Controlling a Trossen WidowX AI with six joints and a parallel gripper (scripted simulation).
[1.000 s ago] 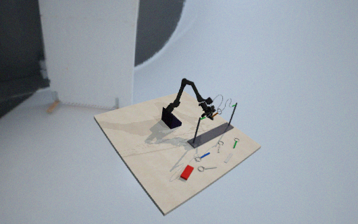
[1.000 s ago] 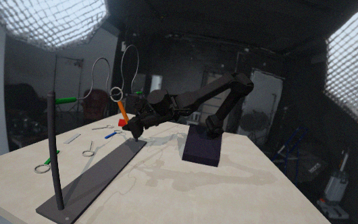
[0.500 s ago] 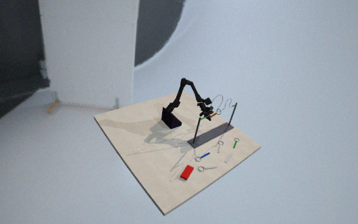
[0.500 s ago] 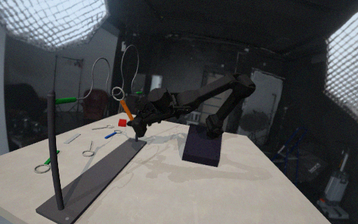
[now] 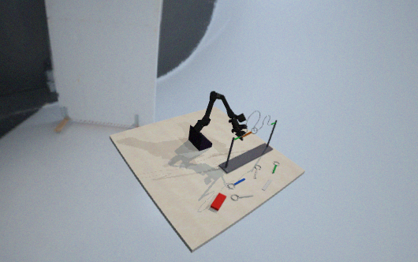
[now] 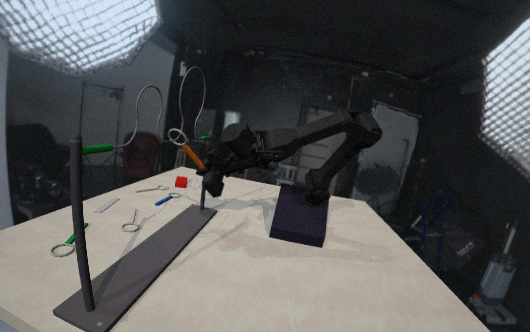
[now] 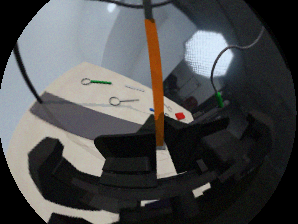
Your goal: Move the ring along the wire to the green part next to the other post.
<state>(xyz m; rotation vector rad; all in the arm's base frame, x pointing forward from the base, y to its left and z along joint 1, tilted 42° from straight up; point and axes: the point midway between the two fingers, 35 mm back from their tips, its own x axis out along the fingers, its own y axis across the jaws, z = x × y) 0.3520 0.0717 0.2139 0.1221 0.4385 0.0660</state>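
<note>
My gripper is shut on the lower end of the orange handle. The handle slants up to the ring. The ring is around the low stretch of the grey wire between its two tall loops, away from both green parts. I cannot tell whether ring and wire touch. One green part is by the post near the red block; the other green part is by the opposite post.
The dark base strip joins the posts. Beyond it lie a red block, a blue-handled ring, a green-handled ring, grey rings and a pale bar.
</note>
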